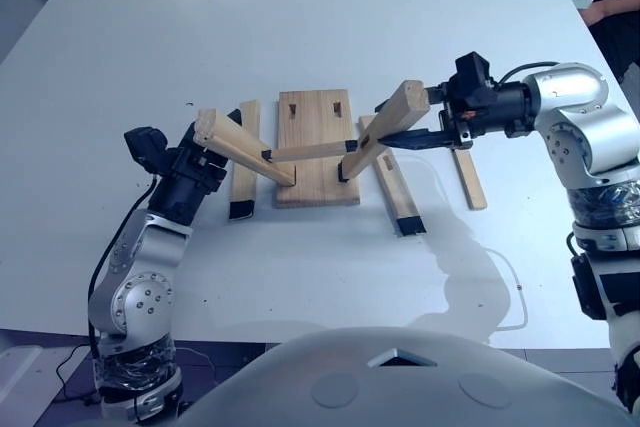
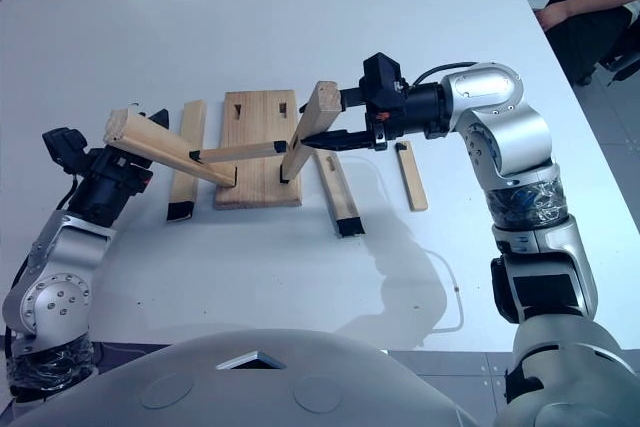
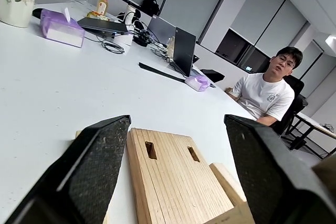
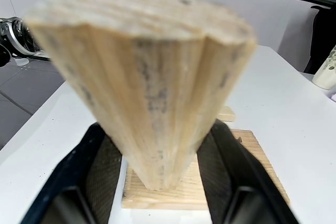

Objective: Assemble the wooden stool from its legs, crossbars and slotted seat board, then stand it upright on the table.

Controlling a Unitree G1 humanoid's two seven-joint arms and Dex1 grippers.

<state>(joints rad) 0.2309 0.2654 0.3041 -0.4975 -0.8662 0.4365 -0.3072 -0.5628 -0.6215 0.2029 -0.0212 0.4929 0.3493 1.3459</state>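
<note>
So here's where you're at: the pale wooden seat board with its two slots lies flat in the middle of the white table. Your right gripper comes in from the right and is clamped on a chunky light-wood leg, with a pad on either side of it near the upper end. That leg leans up and to the right, and its black-capped foot is down on the near right part of the board. Your left gripper sits right at the raised end of a second light-wood leg, which slopes down to the right onto the near left part of the board. Honestly can't tell if it's actually gripping that one or not. A slim wooden crossbar runs between the two tilted legs above the board, one end meeting each. Everything else lies flat on the table. A third leg is just left of the board, partly under the sloping one. A fourth leg is just right of the board with its black cap at the near end. A thin loose crossbar lies farther right, near the right arm.
</note>
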